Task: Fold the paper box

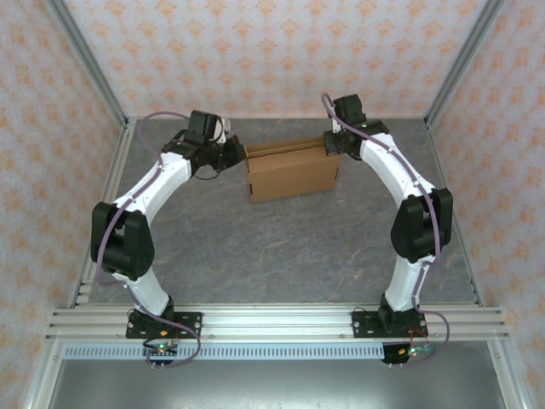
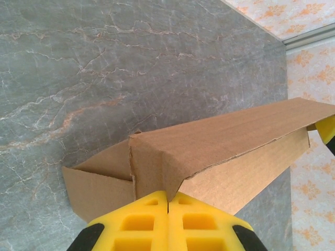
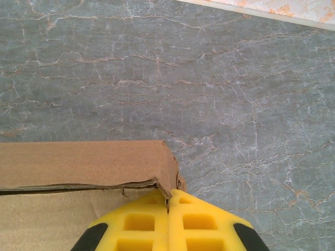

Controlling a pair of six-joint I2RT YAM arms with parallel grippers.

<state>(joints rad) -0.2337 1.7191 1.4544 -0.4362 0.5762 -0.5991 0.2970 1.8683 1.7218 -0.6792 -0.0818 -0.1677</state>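
The paper box (image 1: 289, 173), plain brown cardboard, sits partly folded at the back middle of the table. My left gripper (image 1: 238, 153) is at its left end, my right gripper (image 1: 330, 145) at its right end. In the left wrist view the yellow fingers (image 2: 137, 222) are shut on a bent corner of the box's top flap (image 2: 172, 164), and the long flap runs off to the right over the side wall. In the right wrist view the gripper (image 3: 168, 197) is shut on the folded corner of the box (image 3: 84, 162) at the flap's edge.
The grey marbled table (image 1: 281, 256) stretches toward the arm bases. Patterned walls with metal frame posts (image 1: 94, 64) close in the back and sides. The opposite gripper's yellow finger (image 2: 327, 130) peeks past the box's far end.
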